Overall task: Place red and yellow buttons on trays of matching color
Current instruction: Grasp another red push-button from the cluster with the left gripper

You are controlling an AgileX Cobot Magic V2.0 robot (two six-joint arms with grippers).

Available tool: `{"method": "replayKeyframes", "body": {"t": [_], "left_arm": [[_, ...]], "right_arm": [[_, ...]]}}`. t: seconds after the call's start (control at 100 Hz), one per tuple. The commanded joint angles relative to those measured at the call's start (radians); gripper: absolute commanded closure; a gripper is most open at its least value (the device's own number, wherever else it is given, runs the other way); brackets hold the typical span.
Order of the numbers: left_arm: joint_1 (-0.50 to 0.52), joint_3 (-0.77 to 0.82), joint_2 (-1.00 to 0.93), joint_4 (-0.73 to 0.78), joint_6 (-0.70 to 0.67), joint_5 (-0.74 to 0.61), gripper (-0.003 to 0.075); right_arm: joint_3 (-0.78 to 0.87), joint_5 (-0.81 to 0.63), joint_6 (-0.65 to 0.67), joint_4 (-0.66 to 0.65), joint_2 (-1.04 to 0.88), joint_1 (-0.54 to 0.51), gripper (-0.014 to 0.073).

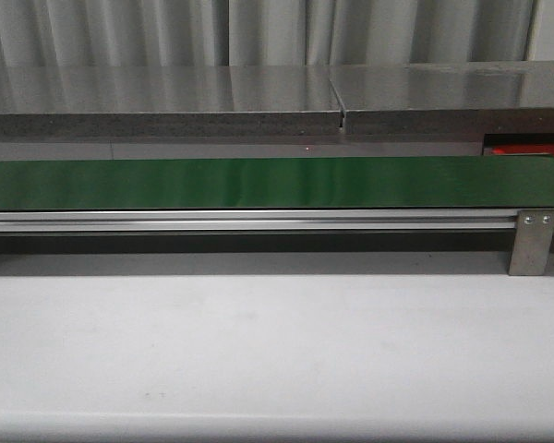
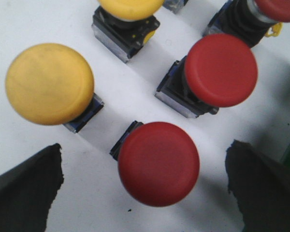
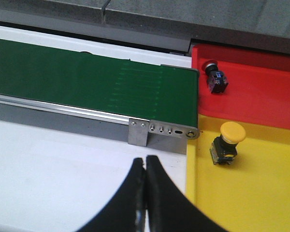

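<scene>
The left gripper (image 2: 144,191) is spread wide above a red button (image 2: 158,163) at lower centre. The right gripper (image 3: 146,193) is pressed together, empty. One yellow button (image 3: 227,141) lies on the yellow tray (image 3: 261,193), right.

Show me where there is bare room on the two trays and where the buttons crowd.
The yellow tray is bare beyond its one yellow button; the red tray is bare past its red button. The green belt is bare. Crowded: the buttons under the left gripper, around the nearest red one.
</scene>
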Motion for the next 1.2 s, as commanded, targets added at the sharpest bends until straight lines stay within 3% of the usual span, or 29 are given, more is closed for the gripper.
{"method": "replayKeyframes", "body": {"t": [0.0,0.15,0.25,0.72,0.95,1.19], "left_arm": [[0.002,-0.032,-0.033,-0.002,-0.003,-0.035,0.0068],[0.002,-0.032,-0.014,0.0,-0.003,-0.039,0.0074],[0.002,-0.032,-0.013,0.001,-0.003,-0.052,0.0132],[-0.015,-0.032,-0.053,0.011,0.009,-0.021,0.0739],[-0.05,-0.032,-0.192,0.009,0.009,0.009,0.0739],[-0.149,-0.032,-0.284,0.009,0.016,0.052,0.0739]], "right_arm": [[-0.023,-0.065,-0.009,0.012,0.004,0.0,0.0711],[-0.023,-0.065,-0.009,0.012,0.004,0.0,0.0711],[-0.023,-0.065,-0.009,0.012,0.004,0.0,0.0711],[-0.022,-0.064,-0.009,0.012,0.004,0.0,0.0711],[-0.022,-0.064,-0.009,0.012,0.004,0.0,0.0711],[-0.022,-0.064,-0.009,0.012,0.004,0.0,0.0711]]}}
